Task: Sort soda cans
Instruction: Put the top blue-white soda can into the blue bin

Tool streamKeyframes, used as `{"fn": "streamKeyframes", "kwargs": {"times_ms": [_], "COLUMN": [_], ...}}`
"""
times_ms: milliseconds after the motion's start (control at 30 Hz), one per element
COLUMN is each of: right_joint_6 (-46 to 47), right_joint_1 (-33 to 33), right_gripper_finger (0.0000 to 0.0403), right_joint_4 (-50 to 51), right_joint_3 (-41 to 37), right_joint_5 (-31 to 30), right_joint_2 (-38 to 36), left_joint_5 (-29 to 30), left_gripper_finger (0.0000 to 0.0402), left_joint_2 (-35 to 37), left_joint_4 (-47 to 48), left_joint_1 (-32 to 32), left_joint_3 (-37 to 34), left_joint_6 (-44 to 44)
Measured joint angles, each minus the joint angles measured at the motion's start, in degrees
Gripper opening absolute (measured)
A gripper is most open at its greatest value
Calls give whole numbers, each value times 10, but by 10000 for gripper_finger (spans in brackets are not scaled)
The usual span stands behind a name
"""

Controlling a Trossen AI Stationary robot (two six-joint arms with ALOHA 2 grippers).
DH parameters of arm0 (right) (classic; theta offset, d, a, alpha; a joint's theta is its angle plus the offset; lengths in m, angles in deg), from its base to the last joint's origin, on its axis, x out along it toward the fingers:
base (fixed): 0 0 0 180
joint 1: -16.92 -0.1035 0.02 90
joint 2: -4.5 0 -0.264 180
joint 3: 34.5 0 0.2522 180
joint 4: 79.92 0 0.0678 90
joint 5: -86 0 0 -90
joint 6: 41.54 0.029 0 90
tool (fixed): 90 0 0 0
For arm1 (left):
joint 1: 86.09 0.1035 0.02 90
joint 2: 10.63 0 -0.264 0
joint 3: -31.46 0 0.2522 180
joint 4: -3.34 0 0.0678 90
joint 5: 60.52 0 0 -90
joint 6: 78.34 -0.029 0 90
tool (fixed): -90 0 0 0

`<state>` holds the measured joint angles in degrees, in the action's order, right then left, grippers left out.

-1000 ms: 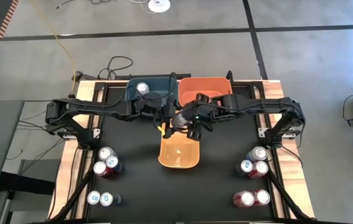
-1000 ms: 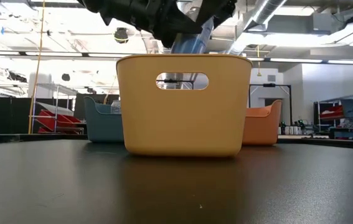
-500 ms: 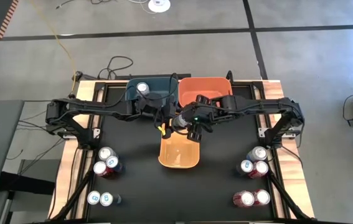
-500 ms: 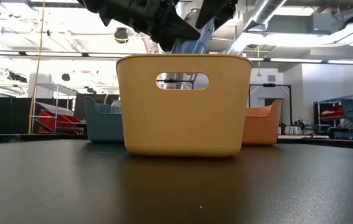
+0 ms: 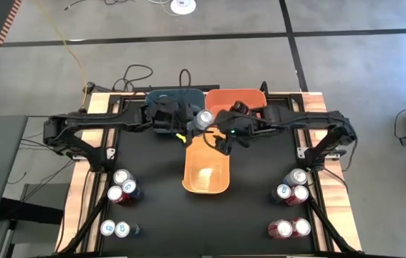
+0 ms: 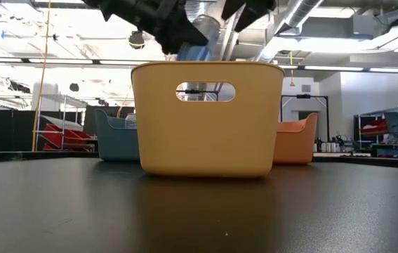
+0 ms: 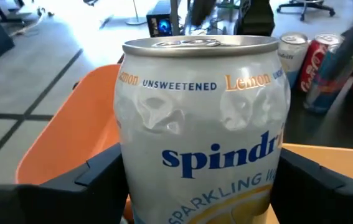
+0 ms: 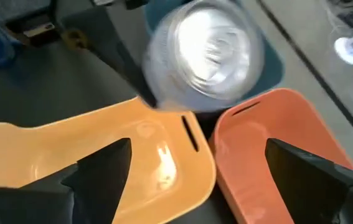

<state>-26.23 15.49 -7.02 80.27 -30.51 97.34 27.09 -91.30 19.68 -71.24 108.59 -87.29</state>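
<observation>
Both arms have drawn back toward the far bins. The left gripper [image 5: 192, 123] now holds the white can [image 5: 204, 119], its jaws clamped on it above the yellow bin's [image 5: 206, 175] far edge. It reads "spindrift", "UNSWEETENED", "Lemon". The right gripper [image 5: 223, 142] is spread open, empty.

Grey concrete floor [image 5: 188, 64] with dark seams, yellow cable [image 5: 66, 46] across it. Ceiling ducts [image 6: 304, 14], bright lights, shelving [image 6: 388, 133] beyond black desk [image 6: 199, 211].
</observation>
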Motion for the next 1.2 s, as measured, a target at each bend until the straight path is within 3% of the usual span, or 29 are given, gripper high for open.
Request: {"fn": "streamKeyframes", "kwargs": {"times_ms": [200, 367, 700, 1033, 1200], "right_joint_6": [-2, -6, -8, -17, -17], "right_joint_1": [-4, -4, 0, 5, 7], "right_gripper_finger": [384, 379, 379, 379, 379], "right_joint_4": [-18, -25, -71, -128, -137], "right_joint_3": [0, -1, -39, -54, -54], "right_joint_5": [-13, -12, -10, -8, -8], "right_joint_2": [-26, -26, -27, -26, -26], "left_joint_5": [11, 38, 43, 108, 109], "left_gripper_finger": [298, 298, 299, 300, 301], "left_joint_2": [28, 62, 194, 157, 133], "left_joint_4": [76, 42, -190, -370, -378], "left_joint_1": [25, 47, 126, 160, 159], "left_joint_3": [0, -59, -307, -421, -435], "left_joint_6": [3, 4, 56, 86, 89]}}
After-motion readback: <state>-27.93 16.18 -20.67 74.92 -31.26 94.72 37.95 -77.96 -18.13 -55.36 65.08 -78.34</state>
